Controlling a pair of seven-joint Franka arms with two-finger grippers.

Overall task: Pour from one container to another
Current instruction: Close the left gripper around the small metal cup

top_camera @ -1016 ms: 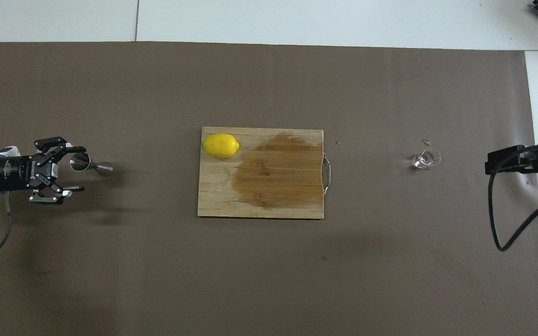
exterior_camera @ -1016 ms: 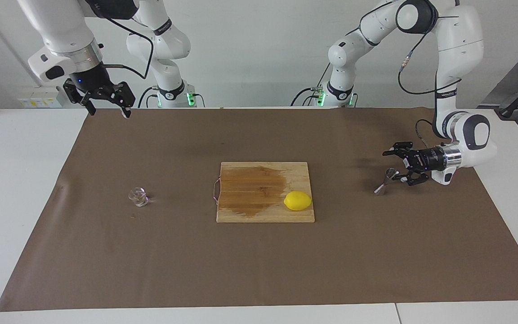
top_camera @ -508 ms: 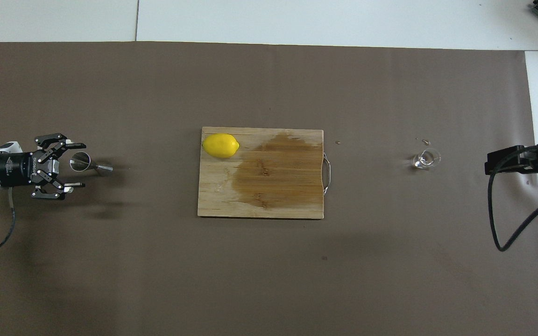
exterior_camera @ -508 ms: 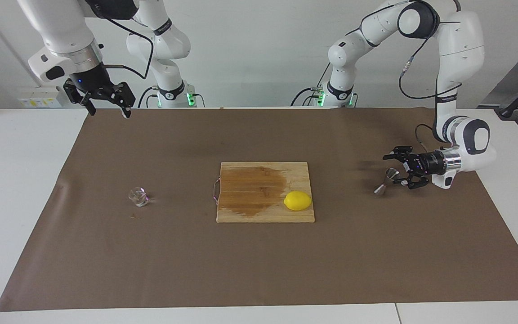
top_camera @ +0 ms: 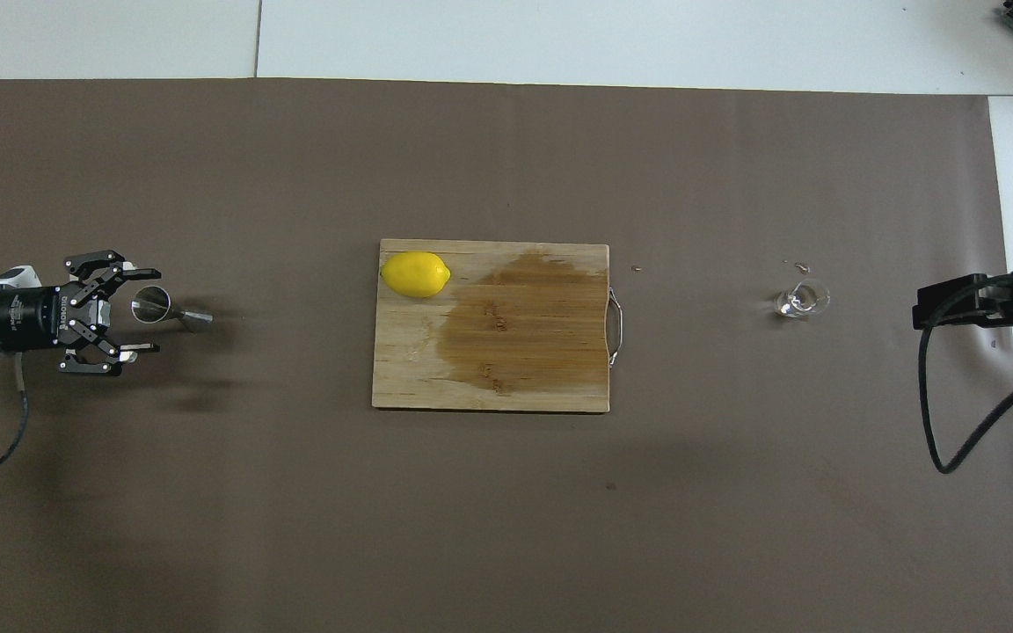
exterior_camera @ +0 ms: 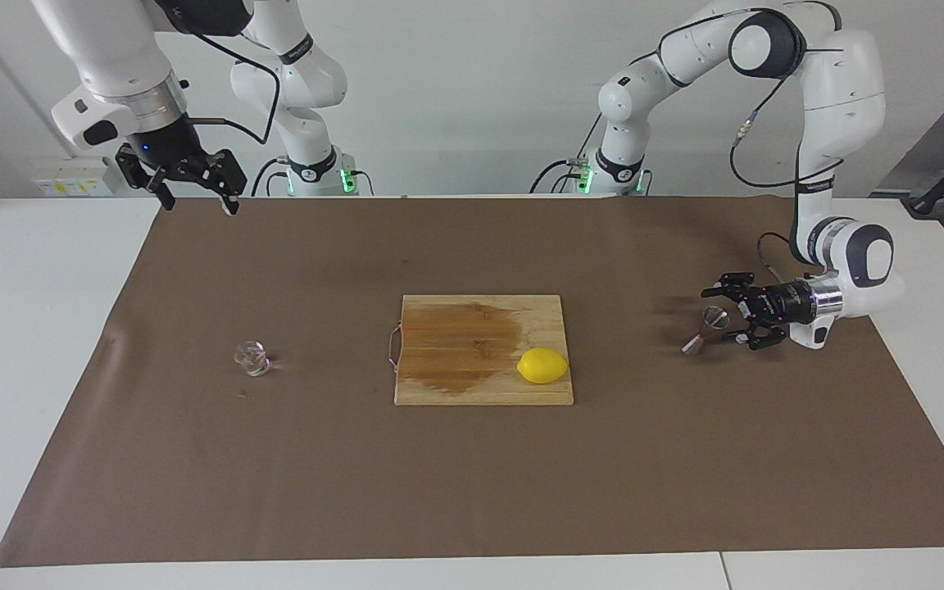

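1. The steel jigger is seen at the right of the facing frame, standing on the brown mat toward the left arm's end of the table, and at the left of the overhead frame.
2. The left gripper is held low and level beside the jigger's upper cone, its fingers spread wide and nothing gripped; in the overhead frame the cone's rim is flanked by the fingertips without visible contact.
3. The clear glass cup is seen left of centre in the facing frame, well apart from the wooden cutting board.
4. A lemon is shown on the board's corner.
5. The right gripper is held high at the upper left, fingers spread and empty.
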